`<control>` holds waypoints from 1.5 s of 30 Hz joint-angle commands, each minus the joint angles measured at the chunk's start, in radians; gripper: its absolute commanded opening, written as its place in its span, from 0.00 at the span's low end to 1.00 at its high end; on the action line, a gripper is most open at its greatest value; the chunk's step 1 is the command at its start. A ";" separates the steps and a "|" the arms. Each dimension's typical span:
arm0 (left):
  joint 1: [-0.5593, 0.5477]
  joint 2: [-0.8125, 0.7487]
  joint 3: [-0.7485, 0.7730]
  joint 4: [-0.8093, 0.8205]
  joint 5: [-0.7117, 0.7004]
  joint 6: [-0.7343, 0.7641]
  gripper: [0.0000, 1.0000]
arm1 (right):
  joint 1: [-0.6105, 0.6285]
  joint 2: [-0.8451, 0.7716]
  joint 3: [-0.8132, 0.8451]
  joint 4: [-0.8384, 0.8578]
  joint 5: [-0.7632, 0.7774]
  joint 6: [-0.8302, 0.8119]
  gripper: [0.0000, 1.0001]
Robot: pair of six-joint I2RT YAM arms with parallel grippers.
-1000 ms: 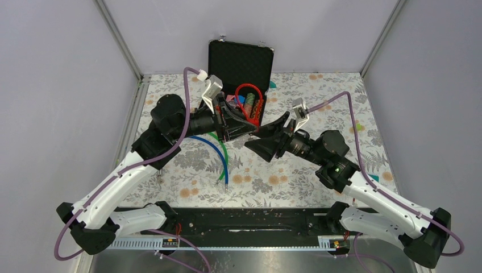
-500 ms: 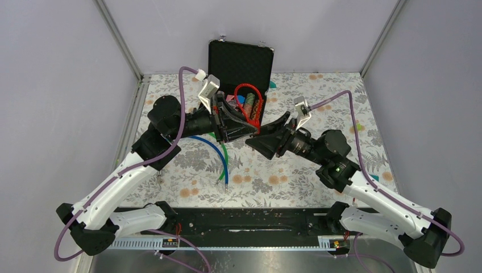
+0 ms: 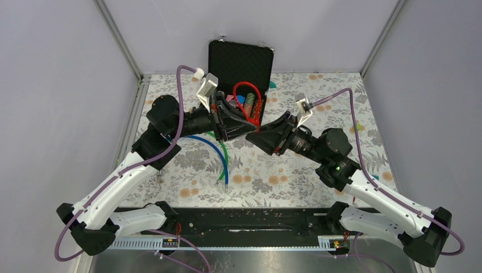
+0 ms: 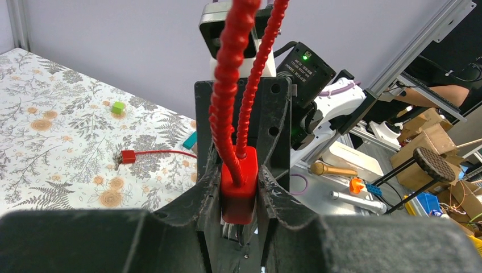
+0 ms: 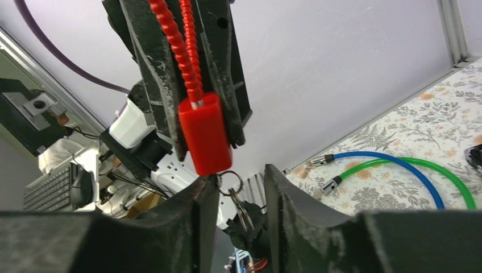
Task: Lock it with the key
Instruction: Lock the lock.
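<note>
Top view. Left fingers (image 3: 232,124) sit centre frame, just in front of the open black case (image 3: 240,60), closed on the lock. Its ribbed red cable (image 3: 248,95) loops up behind them, toward the case. Right fingers (image 3: 266,140) point in from the right and almost meet the left ones. Compared with a second ago, the left wrist has drawn slightly toward the left of frame. The right wrist has lifted a little toward the top, and the red loop has shifted with them. The blue cable (image 3: 209,147) and green cable (image 3: 224,158) lie unmoved on the floral worktop (image 3: 284,177).

Left wrist view. The red lock body (image 4: 237,187) is pinched at lower centre between both left fingers, and the cable rises straight to the top edge. The right arm stands behind it.

Right wrist view. The lock body hangs from the left fingers at upper centre. A key ring (image 5: 230,182) dangles from its lower end, down into the gap between the right fingers. Those fingers are parted on either side of the ring and are not clamping it. Whether a key is seated in the lock can't be made out.
</note>
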 commanded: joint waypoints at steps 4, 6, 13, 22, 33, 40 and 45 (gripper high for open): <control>-0.001 -0.014 0.007 0.086 0.029 -0.013 0.00 | 0.002 0.011 0.038 0.064 0.035 0.026 0.35; -0.001 -0.012 0.005 0.086 0.028 -0.011 0.00 | 0.002 0.012 0.032 0.077 0.034 0.036 0.33; -0.002 -0.033 -0.023 0.147 -0.050 -0.040 0.00 | 0.002 0.012 0.002 0.073 0.051 0.046 0.00; 0.015 -0.106 -0.086 0.170 -0.159 -0.001 0.00 | -0.050 -0.058 -0.014 -0.141 -0.140 -0.072 0.00; 0.029 -0.117 -0.095 0.229 -0.097 -0.033 0.00 | -0.096 0.002 0.044 -0.228 -0.394 -0.014 0.00; 0.029 -0.101 -0.052 0.040 -0.103 0.091 0.00 | -0.097 -0.001 0.108 -0.411 -0.112 0.045 0.00; 0.030 -0.100 -0.037 -0.071 -0.177 0.168 0.00 | -0.097 -0.045 0.094 -0.414 -0.020 0.021 0.00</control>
